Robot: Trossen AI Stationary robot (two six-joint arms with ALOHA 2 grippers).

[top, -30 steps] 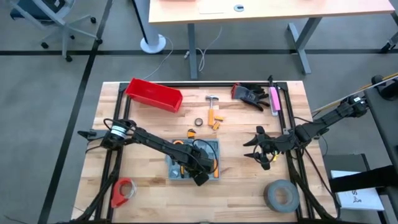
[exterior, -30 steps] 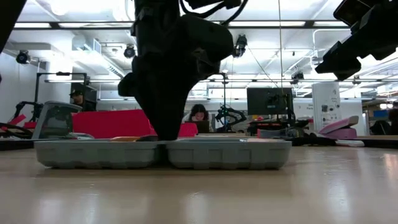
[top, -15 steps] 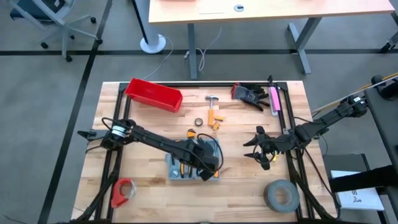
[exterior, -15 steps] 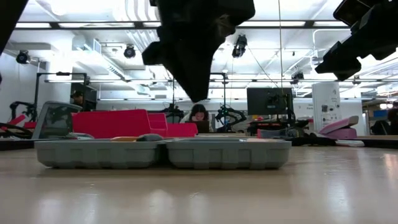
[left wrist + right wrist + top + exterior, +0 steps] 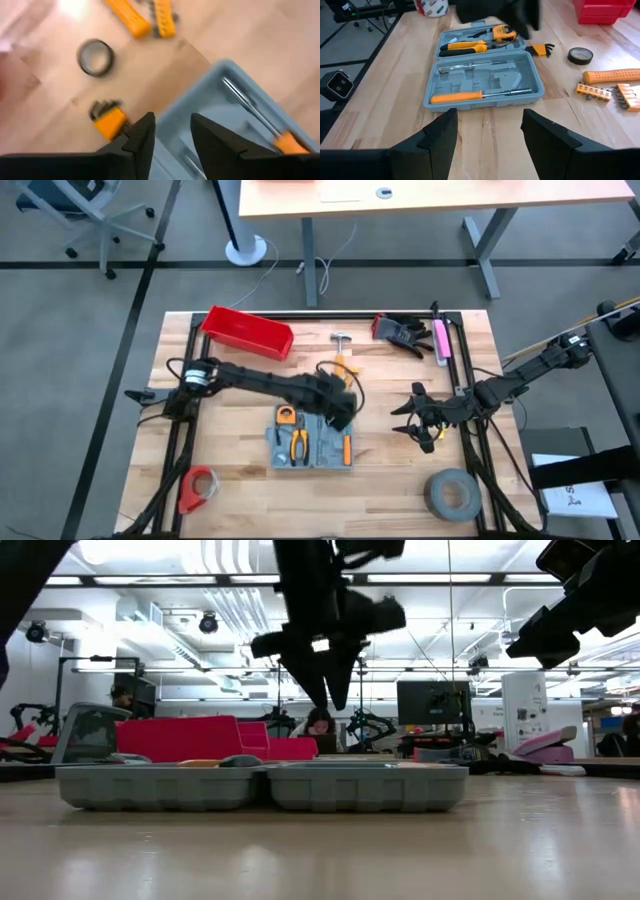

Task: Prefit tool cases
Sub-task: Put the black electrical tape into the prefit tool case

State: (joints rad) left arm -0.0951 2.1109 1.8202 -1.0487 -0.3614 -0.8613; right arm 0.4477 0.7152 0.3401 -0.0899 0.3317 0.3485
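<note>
The grey-blue tool case [image 5: 310, 448] lies open and flat on the table's near middle. Its recesses hold an orange screwdriver [image 5: 457, 96], pliers [image 5: 465, 47] and a tape measure [image 5: 504, 32]. My left gripper [image 5: 342, 412] hangs above the case's far right corner, pointing steeply down. Its fingers [image 5: 172, 132] are open by a narrow gap with nothing between them. My right gripper [image 5: 408, 420] waits open to the right of the case, and its wrist view looks across the case [image 5: 482, 75].
An orange-held hex key set [image 5: 106, 119], a black ring [image 5: 95, 56], orange bit holders [image 5: 135, 22] and a hammer [image 5: 341, 352] lie beyond the case. A red bin [image 5: 247, 332] is far left, gloves [image 5: 400, 330] far right, a grey tape roll [image 5: 452, 493] near right.
My left gripper has risen out of the case's near right part and gone toward the table's far edge, tipping as it went. It now hangs over the case's far right corner. The case has kept still.
</note>
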